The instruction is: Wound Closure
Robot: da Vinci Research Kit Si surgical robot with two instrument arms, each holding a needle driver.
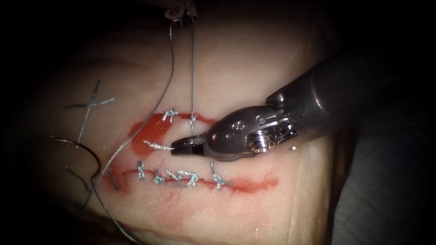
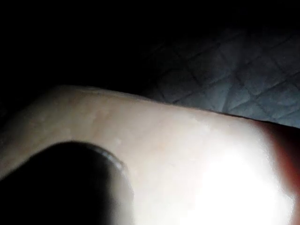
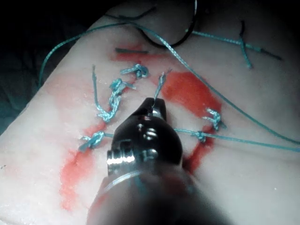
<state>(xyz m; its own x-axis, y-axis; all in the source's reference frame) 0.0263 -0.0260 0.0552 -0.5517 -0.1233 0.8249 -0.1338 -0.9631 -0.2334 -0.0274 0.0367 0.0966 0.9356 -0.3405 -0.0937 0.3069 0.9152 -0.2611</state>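
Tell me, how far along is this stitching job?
Done: a row of knots closes the lower cut, and two knots sit on the upper cut. In hand: the right end effector grips a short thread tail there; the left end effector holds the thread taut above. The needle lies free on the tissue, left of the cuts. Left: the upper cut's left part looks unstitched.

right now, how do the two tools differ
The left tool is at the top edge, holding a long thread taut up from a stitch in the upper cut. The right tool is low between the two cuts, jaws shut on a short thread end. Shared: neither holds the needle, which lies on the tissue left of the cuts.
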